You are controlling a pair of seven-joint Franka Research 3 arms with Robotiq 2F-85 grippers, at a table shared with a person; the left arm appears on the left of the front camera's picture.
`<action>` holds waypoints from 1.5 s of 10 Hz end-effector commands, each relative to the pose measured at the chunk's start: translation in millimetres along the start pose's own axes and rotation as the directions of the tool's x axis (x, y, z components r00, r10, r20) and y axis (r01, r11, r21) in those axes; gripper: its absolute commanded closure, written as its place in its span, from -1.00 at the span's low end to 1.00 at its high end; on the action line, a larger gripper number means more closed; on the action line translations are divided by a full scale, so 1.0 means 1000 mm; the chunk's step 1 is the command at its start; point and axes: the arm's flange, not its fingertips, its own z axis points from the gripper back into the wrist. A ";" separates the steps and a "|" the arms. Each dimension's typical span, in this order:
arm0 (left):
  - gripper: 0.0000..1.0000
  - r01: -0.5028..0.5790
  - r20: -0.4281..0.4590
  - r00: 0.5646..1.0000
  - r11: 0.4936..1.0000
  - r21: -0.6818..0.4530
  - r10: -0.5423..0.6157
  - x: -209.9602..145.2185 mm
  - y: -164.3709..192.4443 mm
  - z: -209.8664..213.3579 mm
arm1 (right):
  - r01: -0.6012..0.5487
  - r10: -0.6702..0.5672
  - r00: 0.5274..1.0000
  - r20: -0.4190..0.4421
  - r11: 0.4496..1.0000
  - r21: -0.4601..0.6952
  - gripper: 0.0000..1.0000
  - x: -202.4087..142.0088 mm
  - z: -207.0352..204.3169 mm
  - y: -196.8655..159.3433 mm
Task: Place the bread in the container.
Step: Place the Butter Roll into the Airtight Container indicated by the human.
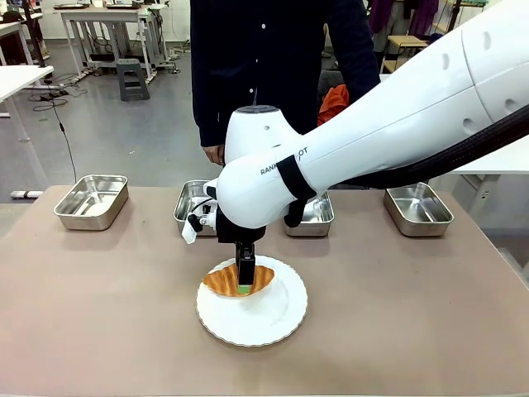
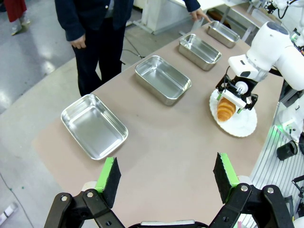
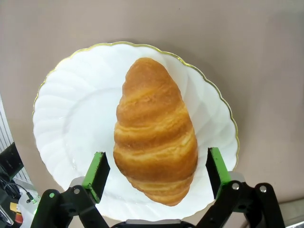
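Bread [image 3: 155,133], a golden-brown ridged croissant, lies on the round white scalloped plate [image 3: 66,123] directly between the right gripper's [image 3: 155,171] wide-spread green pads [image 3: 97,172], untouched on either side. Beyond it stands a row of shiny rectangular steel pans [image 1: 92,200]. Left gripper [image 2: 166,178] hangs wide, empty.

Bare table [image 1: 107,289] around plate [image 1: 264,327]; pans [image 1: 91,200] along far edge.
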 end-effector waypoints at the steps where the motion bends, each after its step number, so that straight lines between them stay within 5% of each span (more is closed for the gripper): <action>1: -1.00 0.014 0.004 1.000 1.000 -0.004 -0.014 -0.001 0.000 0.002 | 0.021 -0.022 1.000 -0.020 0.999 -0.043 -1.00 0.005 -0.009 0.004; 6: -1.00 0.014 0.004 1.000 1.000 -0.004 -0.014 -0.001 0.000 0.002 | 0.016 -0.019 0.999 -0.044 0.998 -0.065 -1.00 0.009 -0.019 0.003; 7: -1.00 0.014 0.004 1.000 1.000 -0.004 -0.014 -0.001 0.000 0.002 | 0.024 -0.027 0.999 -0.044 0.997 -0.075 -0.60 0.009 -0.019 0.003; 8: -1.00 0.014 0.004 1.000 1.000 -0.004 -0.014 -0.001 0.000 0.002 | 0.026 -0.030 0.998 -0.048 0.996 -0.081 -0.60 0.009 -0.019 0.003; 9: -1.00 0.014 0.004 1.000 1.000 -0.004 -0.014 -0.001 0.000 0.002 | 0.025 -0.030 0.998 -0.052 0.996 -0.084 -0.20 0.008 -0.020 0.002; 10: -1.00 0.014 0.004 1.000 1.000 -0.004 -0.014 -0.001 0.000 0.002 | 0.029 -0.033 0.998 -0.053 0.996 -0.087 -0.51 0.009 -0.020 0.001; 11: -1.00 0.014 0.004 1.000 1.000 -0.004 -0.014 -0.001 0.000 0.002 | 0.030 -0.035 0.998 -0.055 0.996 -0.086 0.20 0.008 -0.020 0.001; 15: -1.00 0.014 0.004 1.000 1.000 -0.004 -0.014 -0.001 0.000 0.002 | 0.009 -0.011 0.999 -0.045 0.999 -0.052 0.20 0.005 -0.015 -0.001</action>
